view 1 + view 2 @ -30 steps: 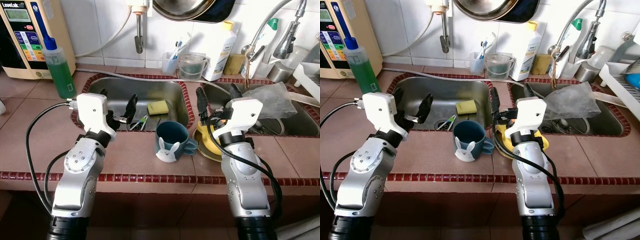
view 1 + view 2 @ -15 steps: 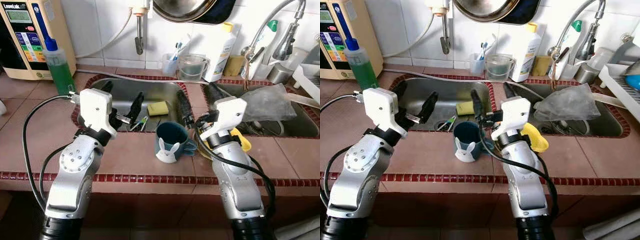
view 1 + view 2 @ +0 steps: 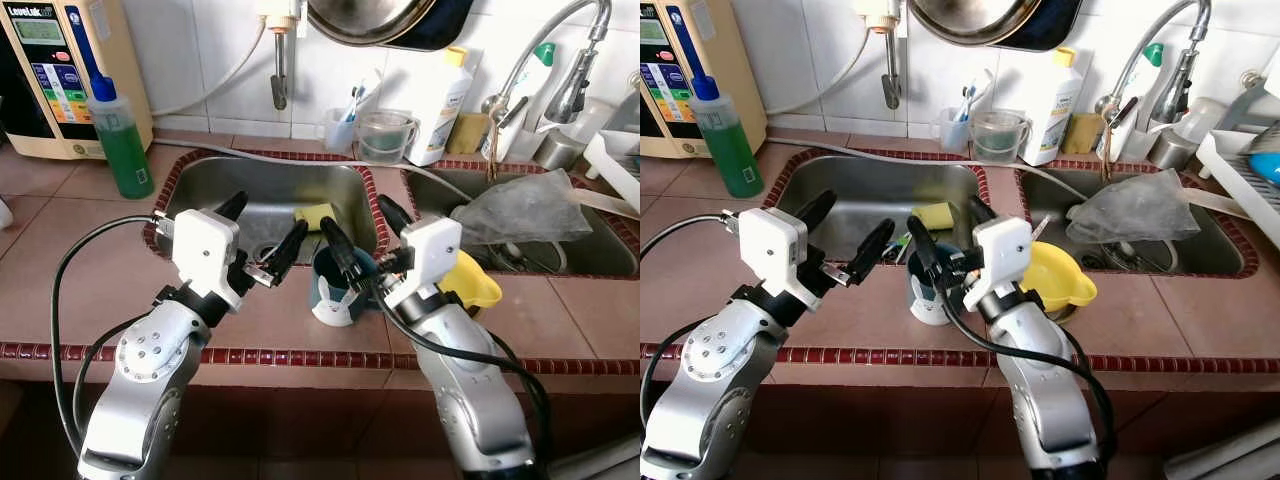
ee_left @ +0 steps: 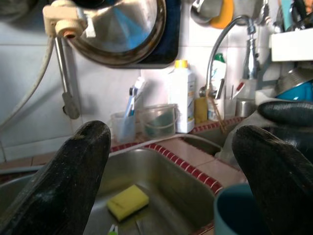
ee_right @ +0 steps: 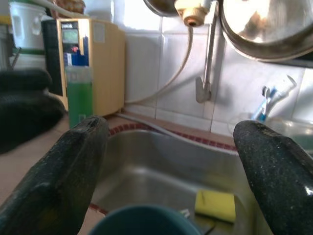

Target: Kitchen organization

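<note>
A dark blue mug (image 3: 336, 290) with a white bunny on it stands on the tiled counter at the front rim of the left sink (image 3: 205, 190). My right gripper (image 3: 362, 240) is open and hovers just above the mug's rim (image 5: 144, 220), one finger on each side of it. To the mug's left, my left gripper (image 3: 262, 232) is also open and empty, with its fingers pointing forward over the left sink. A yellow sponge (image 3: 318, 213) lies in the left sink behind the mug.
A yellow bowl (image 3: 470, 280) sits on the counter right of the mug. A crumpled plastic bag (image 3: 520, 205) fills the right sink. A green soap bottle (image 3: 118, 140), a water machine (image 3: 50, 70), a clear cup (image 3: 385, 135) and a white bottle (image 3: 445, 100) line the back.
My right gripper has swung left, from over the yellow bowl to above the mug. The left gripper has shifted right, closer to the mug.
</note>
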You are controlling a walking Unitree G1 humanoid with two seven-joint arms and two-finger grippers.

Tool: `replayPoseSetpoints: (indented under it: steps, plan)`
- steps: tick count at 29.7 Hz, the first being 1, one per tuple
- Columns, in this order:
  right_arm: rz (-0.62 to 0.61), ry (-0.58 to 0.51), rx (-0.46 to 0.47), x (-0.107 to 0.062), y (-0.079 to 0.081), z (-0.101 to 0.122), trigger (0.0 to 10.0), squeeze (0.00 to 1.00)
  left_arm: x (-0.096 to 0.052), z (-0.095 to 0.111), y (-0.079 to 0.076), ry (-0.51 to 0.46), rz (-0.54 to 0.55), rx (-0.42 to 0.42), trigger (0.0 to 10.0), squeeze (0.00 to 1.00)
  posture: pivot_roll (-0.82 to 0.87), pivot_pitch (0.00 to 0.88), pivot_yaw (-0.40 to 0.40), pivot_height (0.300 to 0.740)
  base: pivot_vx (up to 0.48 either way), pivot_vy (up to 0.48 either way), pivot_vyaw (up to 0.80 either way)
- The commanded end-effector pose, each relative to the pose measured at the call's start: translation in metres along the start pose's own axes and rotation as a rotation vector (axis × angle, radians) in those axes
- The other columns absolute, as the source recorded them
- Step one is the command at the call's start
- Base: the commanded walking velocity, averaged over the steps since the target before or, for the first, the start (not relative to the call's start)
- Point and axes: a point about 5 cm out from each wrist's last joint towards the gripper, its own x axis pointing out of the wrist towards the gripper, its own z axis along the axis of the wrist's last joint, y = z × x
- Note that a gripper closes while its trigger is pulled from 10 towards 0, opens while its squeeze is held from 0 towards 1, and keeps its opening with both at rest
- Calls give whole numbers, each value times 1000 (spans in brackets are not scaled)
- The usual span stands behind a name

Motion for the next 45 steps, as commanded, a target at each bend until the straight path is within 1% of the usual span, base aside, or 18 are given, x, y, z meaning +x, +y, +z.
replayPoseSetpoints:
  steps: [1,5,7,8,10,13,15,21,24,27,31,32,36,37,40,42,43,45]
  plan:
    - [3,-11,3,-2,0,5,10000,0,1,3,-3,1,-26,8,10000,0,-6,49,-44,740,0,0,0]
    - [-16,-2,13,-6,0,7,10000,0,1,4,-4,6,-37,8,10000,0,-16,54,-37,740,0,0,0]
    - [-83,8,17,-10,-2,8,10000,0,1,6,-5,11,-50,9,10000,0,-22,58,-31,740,0,0,0]
    - [-83,8,17,-10,-2,8,10000,0,1,6,-5,11,-50,9,10000,0,-22,58,-31,740,0,0,0]
    - [-140,40,24,-13,-4,8,10000,0,1,7,-6,13,-59,10,10000,0,-27,60,-24,740,0,0,0]
    - [-229,86,42,-13,-9,6,10000,0,3,8,-10,20,-90,8,10000,0,-28,64,-19,740,0,0,0]
    - [-253,94,54,-12,-11,6,10000,0,3,8,-13,22,-106,11,10000,0,-28,66,-16,740,0,0,0]
    - [-262,100,71,-10,-11,7,10000,0,3,8,-16,27,-130,18,10000,0,-28,68,-13,740,0,0,0]
    - [-269,124,59,-16,-9,2,10000,0,1,6,-15,37,-124,12,10000,0,-29,72,-11,740,0,0,0]
    - [-265,134,53,-18,-8,0,10000,0,1,6,-16,38,-123,10,10000,0,-30,73,-11,740,0,0,0]
    - [-202,139,55,-21,-4,-3,10000,0,0,5,-17,44,-115,7,10000,0,-29,76,-12,740,0,0,0]
    - [-193,142,73,-21,-3,-4,10000,0,0,4,-16,48,-110,7,10000,0,-29,74,-12,740,0,0,0]
    - [-195,122,88,-21,-5,-1,10000,0,0,3,-16,59,-105,13,10000,0,-27,71,-12,740,0,0,0]
    - [-202,88,83,-20,-7,3,10000,0,0,3,-16,61,-108,16,10000,0,-26,68,-11,740,0,0,0]
    - [-206,53,81,-19,-9,8,10000,0,0,4,-15,63,-106,17,10000,0,-24,67,-10,740,0,0,0]
    - [-205,-3,90,-16,-11,15,10000,0,1,4,-13,67,-98,26,10000,0,-24,65,-7,740,0,0,0]
    - [-205,-3,90,-16,-11,15,10000,0,1,4,-13,67,-98,26,10000,0,-24,65,-7,740,0,0,0]
    - [-204,-37,65,-15,-15,19,10000,0,3,5,-9,70,-86,23,10000,0,-25,59,-2,740,0,0,0]
